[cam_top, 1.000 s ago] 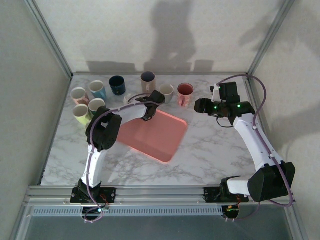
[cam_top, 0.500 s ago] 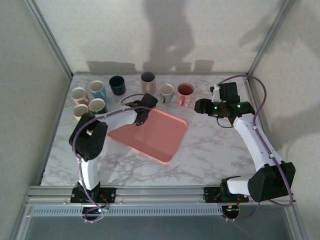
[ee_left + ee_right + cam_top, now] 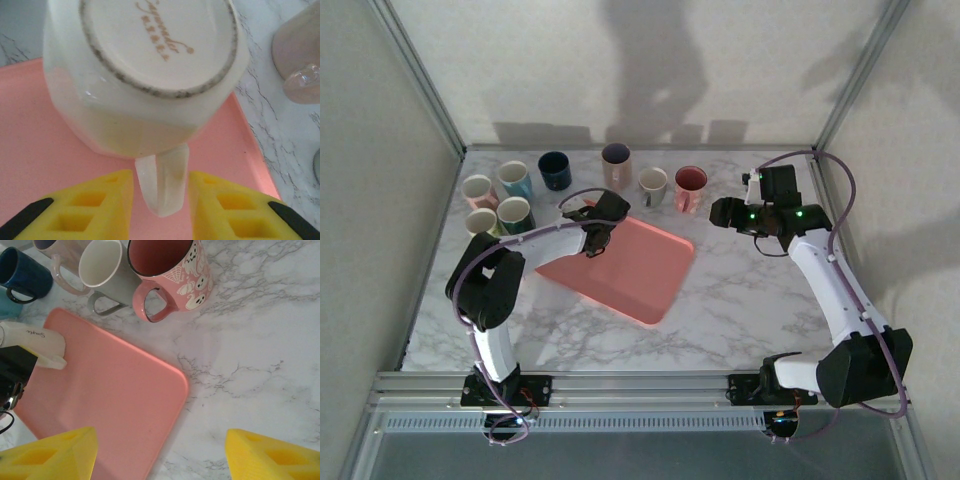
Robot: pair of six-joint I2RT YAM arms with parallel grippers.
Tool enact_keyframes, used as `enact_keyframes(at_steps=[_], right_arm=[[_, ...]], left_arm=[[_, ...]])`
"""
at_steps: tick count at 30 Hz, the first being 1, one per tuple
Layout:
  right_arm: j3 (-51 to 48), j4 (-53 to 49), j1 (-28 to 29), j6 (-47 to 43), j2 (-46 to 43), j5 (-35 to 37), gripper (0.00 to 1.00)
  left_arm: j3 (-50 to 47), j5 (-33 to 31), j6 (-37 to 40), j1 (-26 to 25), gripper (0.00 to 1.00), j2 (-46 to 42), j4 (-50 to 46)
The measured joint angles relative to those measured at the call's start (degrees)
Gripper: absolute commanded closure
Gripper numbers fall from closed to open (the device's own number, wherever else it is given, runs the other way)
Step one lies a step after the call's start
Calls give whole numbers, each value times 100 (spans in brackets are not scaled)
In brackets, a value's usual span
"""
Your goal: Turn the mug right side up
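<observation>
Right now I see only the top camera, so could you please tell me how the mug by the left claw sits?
Observer: The cream mug sits base up on the pink tray.
Operator: Thank you; where does its handle point?
Observer: The handle lies between the fingers of the left claw; whether they pinch it I cannot tell.
Operator: And the right claw?
Observer: The right claw is open and empty.

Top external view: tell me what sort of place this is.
Probably a robot test cell, not a kitchen: plain white walls framed by aluminium posts, two arms bolted to a rail at the marble-look table's near edge, and assorted mugs lined up behind a pink tray.
</observation>
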Motion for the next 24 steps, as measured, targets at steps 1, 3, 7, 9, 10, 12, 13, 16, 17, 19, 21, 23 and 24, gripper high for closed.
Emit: enact_keyframes(at_steps=[1,3,7,9,10,12,13,16,17,19,21,23,24], right_arm=[[0,-2,0,-2,-9,0,31],[0,-2,0,-2,-17,0,31],[-2,0,0,-2,-22,0,31],[-7,2,0,-2,-35,0,31],[-13,4,0,-2,-42,0,31],[-35,7,0,-4,-61,2,31],[-46,4,0,-4,-70,2,31],[-61,4,0,-13,-74,4,31],[-68,7,0,-20,-76,4,31],[-92,7,0,-24,-85,4,31],[-118,7,0,-24,-85,4,31],[-138,4,0,-24,-85,4,31],[-138,4,-2,-26,-85,4,31]], left_arm=[[0,31,26,0,61,0,37],[2,74,50,-4,60,2,103],[153,87,39,-7,59,74,24],[310,85,-2,-4,59,168,4],[356,85,-24,-4,59,208,4],[426,85,-66,0,59,302,-2],[442,87,-68,4,59,343,-4],[468,90,-87,11,60,496,-22],[468,92,-87,15,60,542,-33],[468,114,-92,24,62,627,-55],[468,151,-107,52,66,706,-74],[468,203,-125,92,72,745,-85],[468,221,-140,111,74,748,-94]])
